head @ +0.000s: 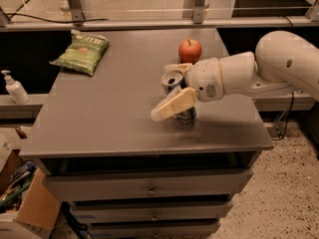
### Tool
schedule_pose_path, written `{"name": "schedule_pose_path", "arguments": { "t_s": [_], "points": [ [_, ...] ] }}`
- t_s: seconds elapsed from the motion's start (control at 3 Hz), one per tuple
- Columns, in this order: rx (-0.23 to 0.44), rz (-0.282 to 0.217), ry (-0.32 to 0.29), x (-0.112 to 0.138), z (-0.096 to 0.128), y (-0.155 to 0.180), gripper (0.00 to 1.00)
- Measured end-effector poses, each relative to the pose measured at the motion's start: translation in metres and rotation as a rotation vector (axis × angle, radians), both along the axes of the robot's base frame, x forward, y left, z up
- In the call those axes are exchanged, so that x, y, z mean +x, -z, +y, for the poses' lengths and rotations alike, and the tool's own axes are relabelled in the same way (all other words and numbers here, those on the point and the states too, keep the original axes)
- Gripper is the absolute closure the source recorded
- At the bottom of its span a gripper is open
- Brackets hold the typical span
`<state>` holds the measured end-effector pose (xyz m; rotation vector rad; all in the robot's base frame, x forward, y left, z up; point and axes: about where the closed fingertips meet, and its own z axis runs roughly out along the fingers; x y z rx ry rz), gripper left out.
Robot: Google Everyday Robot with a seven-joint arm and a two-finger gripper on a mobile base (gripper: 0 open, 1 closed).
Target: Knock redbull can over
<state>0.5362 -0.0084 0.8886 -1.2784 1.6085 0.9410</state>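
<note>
The redbull can (174,80) stands on the grey table (99,113) right of centre, just in front of the apple. It leans to the left, with its open silver top turned toward me. My gripper (162,91) reaches in from the right on a white arm. It is open, with one cream finger (173,105) across the front of the can and the other (178,67) behind it. The can's lower body is partly hidden by the front finger.
A red apple (190,50) sits just behind the can. A green chips bag (80,52) lies at the table's back left. Drawers (149,188) are under the tabletop. A soap bottle (14,87) and a cardboard box (30,208) are to the left.
</note>
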Motion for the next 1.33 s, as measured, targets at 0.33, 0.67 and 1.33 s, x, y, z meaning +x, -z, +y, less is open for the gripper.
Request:
{"name": "schedule_pose_path", "arguments": {
  "t_s": [0.33,0.67,1.33],
  "points": [
    [-0.002,-0.019,-0.008,0.006,0.019,-0.012,0.0],
    [-0.008,-0.028,-0.003,0.01,0.023,-0.017,0.0],
    [-0.019,-0.046,0.041,0.017,-0.008,-0.023,0.0]
  ]
}}
